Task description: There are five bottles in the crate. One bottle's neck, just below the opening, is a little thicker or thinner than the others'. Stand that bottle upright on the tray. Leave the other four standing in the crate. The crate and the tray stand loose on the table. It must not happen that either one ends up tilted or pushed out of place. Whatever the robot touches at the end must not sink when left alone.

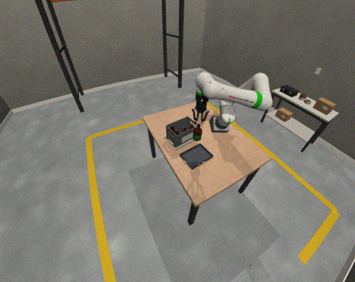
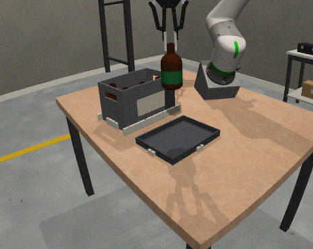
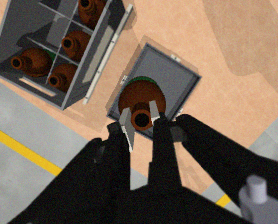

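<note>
My gripper (image 1: 199,123) (image 2: 170,47) (image 3: 142,114) is shut on the neck of a brown bottle with a green label (image 1: 197,134) (image 2: 171,77) (image 3: 142,95). The bottle hangs upright in the air, clear of the crate and above tray height. In the wrist view it covers part of the dark tray (image 1: 196,155) (image 2: 178,133) (image 3: 167,70). The grey crate (image 1: 174,139) (image 2: 131,101) (image 3: 72,94) stands beside the tray. Several brown bottles stand in its compartments, their mouths visible in the wrist view. Differences in neck thickness cannot be told.
Pale strips (image 2: 151,120) (image 3: 107,57) run along the crate's foot, and small pale blocks (image 2: 152,152) (image 2: 200,147) sit at the tray's edge. The robot's base (image 2: 218,90) stands on the wooden table (image 2: 245,140) behind the tray. A side table with boxes is farther right.
</note>
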Controlling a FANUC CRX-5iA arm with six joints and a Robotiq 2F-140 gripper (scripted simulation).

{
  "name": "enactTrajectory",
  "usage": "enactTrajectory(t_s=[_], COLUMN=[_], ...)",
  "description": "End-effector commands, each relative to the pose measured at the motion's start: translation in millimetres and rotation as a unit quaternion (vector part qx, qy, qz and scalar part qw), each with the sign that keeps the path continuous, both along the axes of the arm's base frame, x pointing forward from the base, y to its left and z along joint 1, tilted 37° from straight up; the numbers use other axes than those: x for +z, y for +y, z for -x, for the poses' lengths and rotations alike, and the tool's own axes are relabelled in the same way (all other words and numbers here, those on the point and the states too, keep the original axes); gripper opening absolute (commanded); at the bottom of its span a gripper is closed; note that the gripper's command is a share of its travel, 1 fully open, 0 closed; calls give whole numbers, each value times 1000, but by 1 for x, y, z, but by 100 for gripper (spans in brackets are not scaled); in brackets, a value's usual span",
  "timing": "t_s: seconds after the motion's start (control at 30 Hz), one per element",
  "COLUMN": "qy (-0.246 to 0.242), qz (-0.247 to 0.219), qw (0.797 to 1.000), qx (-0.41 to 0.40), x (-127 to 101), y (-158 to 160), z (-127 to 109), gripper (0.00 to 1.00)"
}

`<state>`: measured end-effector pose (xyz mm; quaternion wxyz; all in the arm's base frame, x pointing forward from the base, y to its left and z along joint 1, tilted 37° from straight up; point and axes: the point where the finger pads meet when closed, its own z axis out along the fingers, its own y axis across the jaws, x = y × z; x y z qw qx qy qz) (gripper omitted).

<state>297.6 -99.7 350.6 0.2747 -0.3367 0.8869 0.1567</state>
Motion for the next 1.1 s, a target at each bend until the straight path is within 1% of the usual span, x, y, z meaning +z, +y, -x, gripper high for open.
enactTrajectory(t_s=[0.0, 1.07], qy=[0, 0], qz=[1, 1], qw=[1000, 1000], qx=[0, 0], x=[3, 20], y=[3, 25], z=[-1, -10], gripper=[10, 10])
